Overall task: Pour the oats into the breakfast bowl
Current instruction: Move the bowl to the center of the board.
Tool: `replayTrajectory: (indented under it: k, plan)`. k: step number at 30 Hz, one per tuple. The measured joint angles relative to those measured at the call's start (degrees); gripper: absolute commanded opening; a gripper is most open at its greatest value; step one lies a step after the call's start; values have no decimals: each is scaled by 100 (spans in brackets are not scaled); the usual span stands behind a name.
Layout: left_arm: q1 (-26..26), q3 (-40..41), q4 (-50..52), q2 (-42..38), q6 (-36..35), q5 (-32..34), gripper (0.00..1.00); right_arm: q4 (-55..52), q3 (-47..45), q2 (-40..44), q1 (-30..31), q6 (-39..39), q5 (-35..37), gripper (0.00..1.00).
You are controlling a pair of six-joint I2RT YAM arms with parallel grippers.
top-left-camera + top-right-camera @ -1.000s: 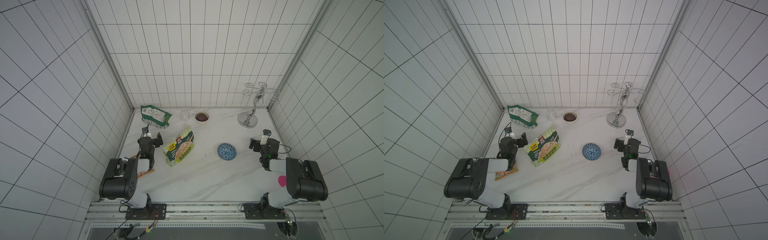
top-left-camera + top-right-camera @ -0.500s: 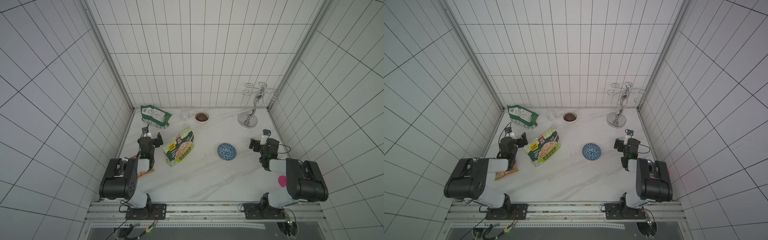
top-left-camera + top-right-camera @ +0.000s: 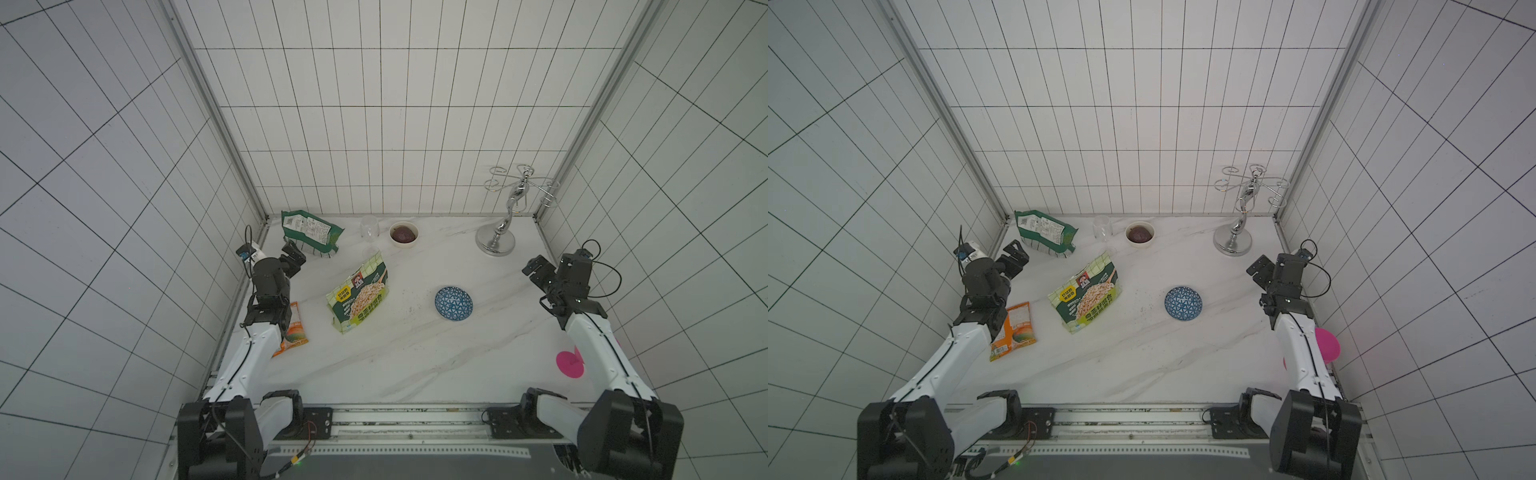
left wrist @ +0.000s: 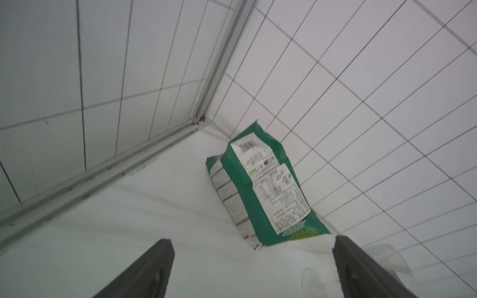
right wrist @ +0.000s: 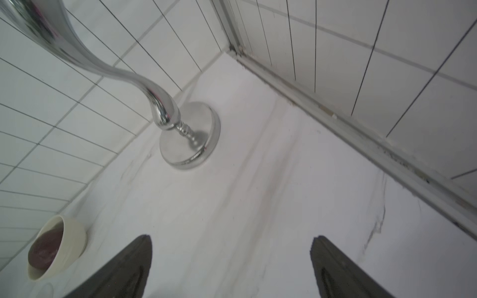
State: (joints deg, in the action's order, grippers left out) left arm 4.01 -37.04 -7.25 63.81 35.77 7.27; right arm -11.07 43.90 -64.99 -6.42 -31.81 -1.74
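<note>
- The oat pouch (image 3: 359, 297) lies picture side up on the bench (image 3: 415, 365), left of the middle, and neither hand touches it; whether its top is cut open is too small to tell
- The blue bowl (image 3: 454, 303) sits to the right of the pouch and well apart from it; both top views show its patterned inside facing up, so it stands upright and open
- The left hand (image 3: 294, 259) hangs near the back left corner with its fingers spread and nothing between them; the right hand (image 3: 536, 269) hangs at the right edge, likewise spread and empty
- Risk: poured wide of the bowl, the oats would scatter over the bench
- Risk: a floppy pouch gripped low may fold and dump its contents early
- Risk: the left hand points at the dark green bag (image 4: 260, 191), so it could take the wrong bag
- Only the top views show the pouch, the blue bowl and the orange packet (image 3: 295, 332)
- The right wrist view shows just the metal stand (image 5: 189, 136) and the small white bowl (image 5: 55, 247); the left wrist view shows the green bag and part of a glass (image 4: 387, 260)
</note>
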Motion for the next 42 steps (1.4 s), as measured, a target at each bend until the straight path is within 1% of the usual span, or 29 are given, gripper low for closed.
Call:
replayTrajectory:
  k: [3,5,7,9,10,14,16,18,22,27,30,35,37,39,41,42]
  plan:
    - [-260,-483,940,247,70,-566,98,-498,2,-17,7,-26,-514,99]
    - [-608,-979,1565,350,13,-717,98,-728,28,15,85,33,-796,99]
    - [-1141,-1541,2168,339,-98,-713,98,-1064,166,48,306,170,-870,99]
    - [-1523,-1919,2538,262,-184,-761,98,-1325,328,83,664,315,-870,99]
    - [-1633,-2041,2706,208,-205,-796,98,-1423,391,103,859,387,-866,99]
    - [-1755,-2214,3401,-81,-238,-850,98,-1786,487,111,1646,616,-750,99]
    - [-1775,-2184,3759,-234,-236,-841,98,-1991,487,11,2006,684,-586,99]
    - [-1786,-2074,4006,-431,-232,-841,98,-2116,487,-186,2350,719,-343,97]
    - [-1797,-1683,4356,-997,-192,-841,98,-2179,487,-787,2855,743,-39,84]
    - [-1797,-1360,4638,-1486,-140,-841,98,-2138,542,-1532,3132,713,129,64]
    - [-1797,-1300,4767,-1624,-122,-839,98,-2050,616,-1770,3204,673,212,52]
    - [-1797,-1292,4878,-1735,-120,-839,98,-1827,754,-2028,3300,584,293,35]
    - [-1797,-1292,4907,-1746,-122,-841,98,-1768,820,-2168,3316,542,313,26]
    - [-1797,-1292,4959,-1749,-125,-839,98,-1720,861,-2288,3320,496,310,14]
    - [-1797,-1292,4996,-1755,-127,-835,98,-1725,872,-2308,3342,455,269,4]
    - [-1797,-1292,5010,-1757,-127,-828,98,-1676,879,-2267,3370,400,212,0]
